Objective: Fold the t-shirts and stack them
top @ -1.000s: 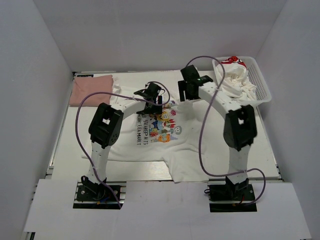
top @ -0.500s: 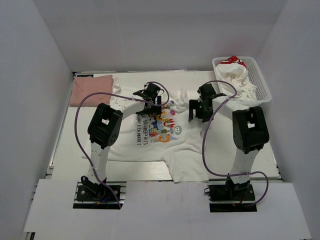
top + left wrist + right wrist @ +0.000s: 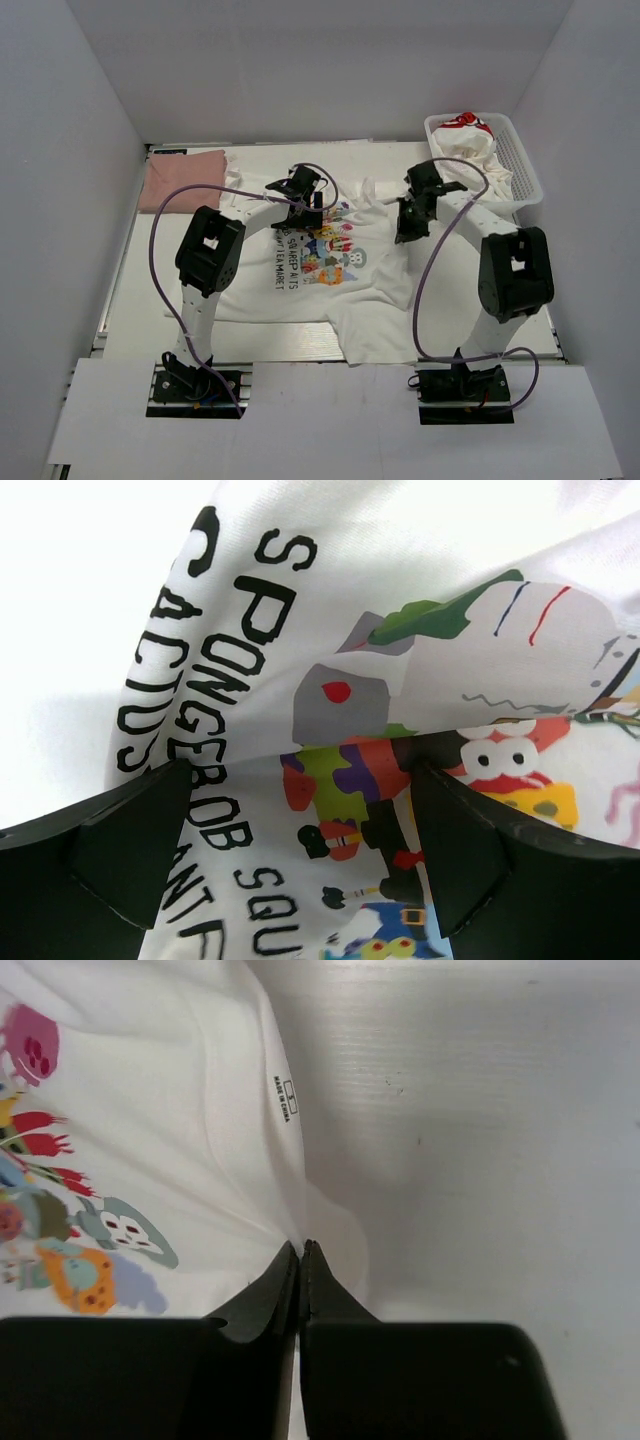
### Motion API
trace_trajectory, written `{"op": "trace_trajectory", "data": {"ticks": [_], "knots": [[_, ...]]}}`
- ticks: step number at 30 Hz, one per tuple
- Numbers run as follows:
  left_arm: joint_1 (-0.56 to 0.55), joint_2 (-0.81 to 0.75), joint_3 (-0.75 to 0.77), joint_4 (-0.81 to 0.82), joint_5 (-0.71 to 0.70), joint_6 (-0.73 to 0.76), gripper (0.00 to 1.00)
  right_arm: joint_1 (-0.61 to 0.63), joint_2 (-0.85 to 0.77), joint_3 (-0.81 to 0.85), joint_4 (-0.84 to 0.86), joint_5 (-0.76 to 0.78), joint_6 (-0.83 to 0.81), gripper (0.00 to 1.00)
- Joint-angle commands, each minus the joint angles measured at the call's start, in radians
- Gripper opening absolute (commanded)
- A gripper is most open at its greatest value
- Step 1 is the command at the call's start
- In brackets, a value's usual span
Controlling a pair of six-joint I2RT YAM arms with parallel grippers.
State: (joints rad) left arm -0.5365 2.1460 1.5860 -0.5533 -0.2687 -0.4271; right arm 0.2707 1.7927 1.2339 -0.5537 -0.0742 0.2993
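A white t-shirt (image 3: 322, 292) with a colourful cartoon print and dark lettering lies spread on the table, partly creased. My left gripper (image 3: 304, 206) hovers open over the top of the print; in the left wrist view its fingers (image 3: 130, 840) straddle the print of that t-shirt (image 3: 420, 540) with nothing pinched between them. My right gripper (image 3: 406, 232) is at the shirt's right edge. Seen from the right wrist, that gripper (image 3: 301, 1247) has its jaws pressed together on the hem, and cloth (image 3: 180, 1110) puckers toward the tips.
A folded dusty-pink t-shirt (image 3: 180, 180) lies at the back left. A white mesh basket (image 3: 526, 170) at the back right holds crumpled white t-shirts (image 3: 470, 158) with red print. Bare white table (image 3: 480, 1110) lies right of the shirt.
The right arm came down from the back near the basket to the shirt's right edge, and its gripper went from open to shut there. The left arm held still.
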Motion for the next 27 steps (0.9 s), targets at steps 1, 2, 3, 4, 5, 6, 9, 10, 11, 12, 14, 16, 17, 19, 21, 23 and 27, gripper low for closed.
{"op": "trace_trajectory", "data": {"ticks": [1,2,3,4,5,6,9,10,11,12,14,16,17,19,21,23,27], "knots": [[0.012,0.043,-0.021,-0.086,0.034,0.028,1.0,0.002,-0.124,0.126,-0.236,0.125,0.032,0.0],[0.012,0.043,-0.033,-0.086,0.052,0.028,1.0,0.005,-0.147,0.13,-0.282,0.125,0.041,0.0],[0.012,0.032,-0.034,-0.064,0.069,0.028,1.0,0.005,-0.156,0.125,-0.316,0.129,0.067,0.0],[0.012,0.023,-0.046,-0.063,0.1,0.037,1.0,0.001,-0.182,0.095,-0.337,0.137,0.105,0.0],[0.012,0.023,-0.055,-0.051,0.109,0.037,1.0,0.001,-0.188,0.082,-0.338,0.143,0.106,0.0],[0.012,0.012,-0.055,-0.042,0.109,0.037,1.0,-0.004,-0.19,0.067,-0.366,0.155,0.135,0.0],[0.012,-0.017,-0.055,-0.042,0.131,0.057,1.0,-0.008,-0.181,-0.011,-0.382,0.186,0.173,0.0],[0.012,-0.017,-0.055,-0.042,0.131,0.057,1.0,-0.01,-0.161,-0.04,-0.384,0.201,0.185,0.0],[0.012,-0.032,-0.055,-0.042,0.131,0.071,1.0,-0.011,-0.153,-0.06,-0.39,0.23,0.196,0.0],[0.012,-0.052,-0.055,-0.042,0.131,0.083,1.0,-0.014,-0.133,-0.073,-0.4,0.267,0.221,0.0],[0.012,-0.073,-0.055,-0.042,0.131,0.093,1.0,-0.021,-0.11,-0.068,-0.417,0.295,0.224,0.18],[0.012,-0.092,-0.046,-0.042,0.121,0.093,1.0,-0.022,-0.107,-0.041,-0.413,0.338,0.23,0.45],[0.012,-0.103,-0.037,-0.042,0.112,0.102,1.0,-0.021,-0.114,0.016,-0.411,0.355,0.23,0.51],[0.012,-0.103,-0.021,-0.052,0.098,0.102,1.0,-0.019,-0.125,0.059,-0.39,0.364,0.221,0.61],[0.012,-0.103,-0.006,-0.053,0.079,0.102,1.0,-0.016,-0.141,0.145,-0.373,0.343,0.193,0.67],[0.012,-0.103,0.005,-0.043,0.066,0.102,1.0,-0.014,-0.141,0.185,-0.312,0.309,0.144,0.71],[0.032,-0.08,0.074,-0.054,0.057,0.093,1.0,-0.005,-0.076,0.272,-0.197,0.192,0.094,0.77]]}}
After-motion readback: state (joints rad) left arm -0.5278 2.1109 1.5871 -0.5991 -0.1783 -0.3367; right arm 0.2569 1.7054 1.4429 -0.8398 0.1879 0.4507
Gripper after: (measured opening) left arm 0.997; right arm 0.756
